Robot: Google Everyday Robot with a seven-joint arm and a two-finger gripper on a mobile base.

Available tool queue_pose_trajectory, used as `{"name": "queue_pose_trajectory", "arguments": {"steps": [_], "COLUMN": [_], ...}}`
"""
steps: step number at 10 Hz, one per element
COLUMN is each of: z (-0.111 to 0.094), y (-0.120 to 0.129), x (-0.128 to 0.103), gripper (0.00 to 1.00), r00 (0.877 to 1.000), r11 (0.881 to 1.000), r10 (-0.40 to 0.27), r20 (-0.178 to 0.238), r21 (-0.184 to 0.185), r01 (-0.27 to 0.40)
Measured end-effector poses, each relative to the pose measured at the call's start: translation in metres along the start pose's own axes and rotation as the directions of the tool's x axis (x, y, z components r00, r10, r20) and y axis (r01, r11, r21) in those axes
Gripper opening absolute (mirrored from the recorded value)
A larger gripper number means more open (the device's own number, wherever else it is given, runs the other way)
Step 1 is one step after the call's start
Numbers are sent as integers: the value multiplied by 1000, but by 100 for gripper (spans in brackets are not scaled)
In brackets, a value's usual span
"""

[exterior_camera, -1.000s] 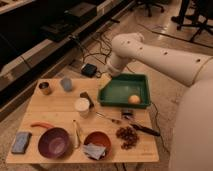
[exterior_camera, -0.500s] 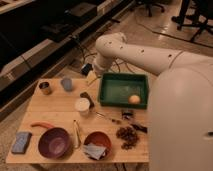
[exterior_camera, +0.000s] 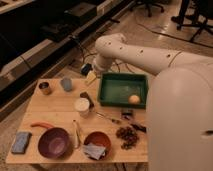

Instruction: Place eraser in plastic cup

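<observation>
1. Camera view, end effector: the end effector (exterior_camera: 91, 76) hangs at the far edge of the surface (exterior_camera: 60, 116), just beside the far-left corner of the green tray (exterior_camera: 123, 80). Its jaws stand wide and hold nothing.
2. Camera view, task object: the eraser (exterior_camera: 87, 98) lies flat on the surface. It is close against the far-right side of the white cup (exterior_camera: 81, 105) and just clear of the tray's left wall.
3. Camera view, target: the plastic cup (exterior_camera: 66, 83) stands upright near the far edge, between the metal tin (exterior_camera: 45, 88) and the end effector.
4. Key relation: the eraser lies almost straight toward the camera from the end effector, near it and lower down. Its long axis appears to run diagonally, far-left to near-right, though this cannot be fixed with certainty.
5. Judgement: the grasp has not begun. The single arm must move toward the camera and descend.
6. Judgement: the white cup and tray wall leave little room beside the eraser. Aligning the jaws across its short side is advisable.
</observation>
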Motion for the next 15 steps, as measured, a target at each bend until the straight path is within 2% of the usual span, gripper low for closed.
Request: {"name": "queue_pose_trajectory", "arguments": {"steps": [3, 6, 9, 11, 12, 15], "z": [1, 21, 50, 83, 94, 123], "y": [5, 30, 31, 34, 33, 32], "x": [-14, -39, -31, -23, -21, -20], "gripper": [80, 80, 80, 80, 80, 80], "r00": [1000, 1000, 999, 995, 993, 989], "r11": [1000, 999, 999, 995, 994, 992], "r10": [-10, -6, 48, 95, 110, 125], "r20": [25, 29, -5, -40, -50, -79], "r21": [-18, -46, -14, -1, 5, 19], "r01": [10, 7, -48, -95, -110, -124]}}
